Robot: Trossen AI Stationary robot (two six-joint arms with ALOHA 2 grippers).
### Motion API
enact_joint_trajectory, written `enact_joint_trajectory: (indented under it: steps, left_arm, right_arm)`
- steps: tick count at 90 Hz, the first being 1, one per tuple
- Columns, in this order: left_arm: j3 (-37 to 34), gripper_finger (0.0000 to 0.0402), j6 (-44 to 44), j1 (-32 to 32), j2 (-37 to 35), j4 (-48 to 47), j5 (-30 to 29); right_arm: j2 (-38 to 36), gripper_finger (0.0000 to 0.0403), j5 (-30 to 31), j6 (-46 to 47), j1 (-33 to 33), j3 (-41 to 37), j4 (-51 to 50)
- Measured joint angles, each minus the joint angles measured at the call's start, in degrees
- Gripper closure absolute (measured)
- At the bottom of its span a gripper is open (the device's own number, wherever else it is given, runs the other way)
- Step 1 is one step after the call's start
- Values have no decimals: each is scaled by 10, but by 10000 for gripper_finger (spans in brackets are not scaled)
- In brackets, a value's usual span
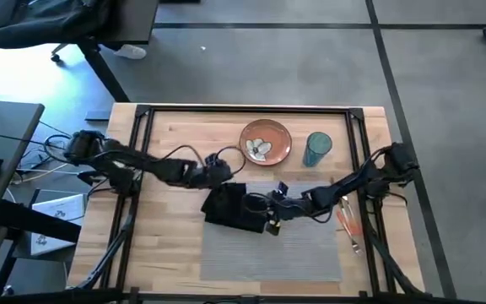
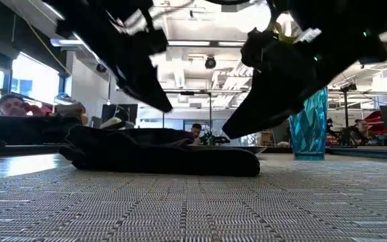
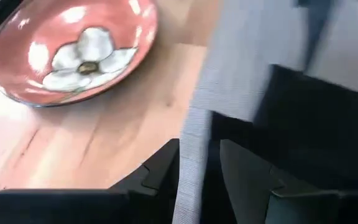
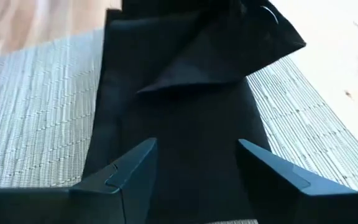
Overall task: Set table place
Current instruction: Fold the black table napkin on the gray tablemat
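A grey woven placemat (image 1: 277, 249) lies on the wooden table (image 1: 175, 253) toward its near edge. A black napkin (image 1: 230, 207), partly folded with a raised flap (image 4: 229, 56), rests on the placemat's far left corner. My left gripper (image 3: 201, 174) hangs open above the placemat's edge (image 3: 191, 143) beside the napkin. My right gripper (image 4: 194, 168) is open, one finger over each side of the napkin's near part (image 4: 191, 143). The orange-brown plate (image 1: 266, 141) sits beyond the placemat. Orange-handled cutlery (image 1: 350, 221) lies to the placemat's right. My right gripper stands low over the napkin (image 2: 160, 151), slanting down from the table's right. I cannot tell whether its fingers (image 4: 135, 165) touch the cloth.
A blue-green glass (image 1: 317, 149) stands right of the plate at the far side. Black frame rails (image 1: 142, 152) run along the table's left, right and far sides. Bare placemat (image 2: 193, 202) stretches toward the near edge.
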Motion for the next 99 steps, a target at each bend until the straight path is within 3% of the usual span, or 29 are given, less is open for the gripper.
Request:
enact_joint_trajectory:
  steps: [11,16,27,44,55,61,69,82,99]
  left_arm:
    - [0,300,-7,36,17,6,-37]
    - [0,300,2,52,25,7,-26]
    - [0,300,37,73,52,4,100]
    - [0,301,103,56,47,-12,311]
    - [1,314,120,18,8,-61,375]
    - [0,322,133,-7,-8,-132,369]
    - [-1,334,121,-35,-33,-184,290]
    - [-1,343,77,-56,-70,-127,188]
    - [0,333,110,-65,-59,-82,146]
  right_arm:
    - [6,204,-1,-8,-2,-5,-4]
    - [6,204,-1,-12,-4,-5,-2]
    - [6,204,-1,-24,-4,-4,-1]
    - [6,204,-1,-24,-4,-4,-3]
    - [6,204,-1,-25,-4,-4,-5]
    - [6,204,-1,-24,-4,-4,-8]
    - [6,204,-1,-24,-4,-4,-11]
    - [6,204,2,-17,-5,-4,-5]
    - [6,204,3,9,-8,-4,0]
